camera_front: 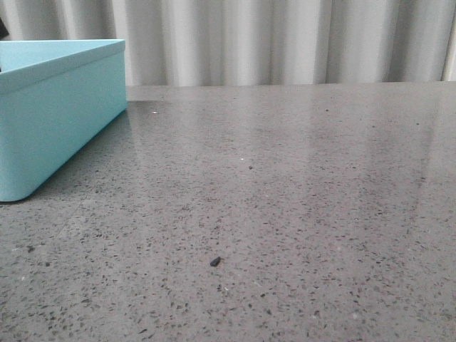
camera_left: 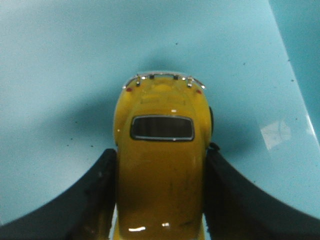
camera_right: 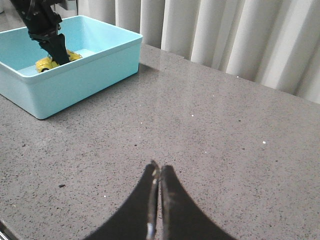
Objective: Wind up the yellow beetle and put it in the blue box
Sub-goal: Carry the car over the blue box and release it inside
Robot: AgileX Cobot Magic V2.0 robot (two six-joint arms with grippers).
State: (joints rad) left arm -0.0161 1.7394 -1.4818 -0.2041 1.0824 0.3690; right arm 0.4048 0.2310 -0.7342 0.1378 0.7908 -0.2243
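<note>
— Where's the front camera?
— Low over the table (camera_front: 285,214), facing curtains (camera_front: 285,43).
— The wrists?
— Left sits close inside the box (camera_left: 60,75); right looks from afar, sharing box (camera_right: 90,75) and table.

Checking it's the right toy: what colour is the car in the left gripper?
Glossy yellow beetle, clearest in the left wrist view.
</note>
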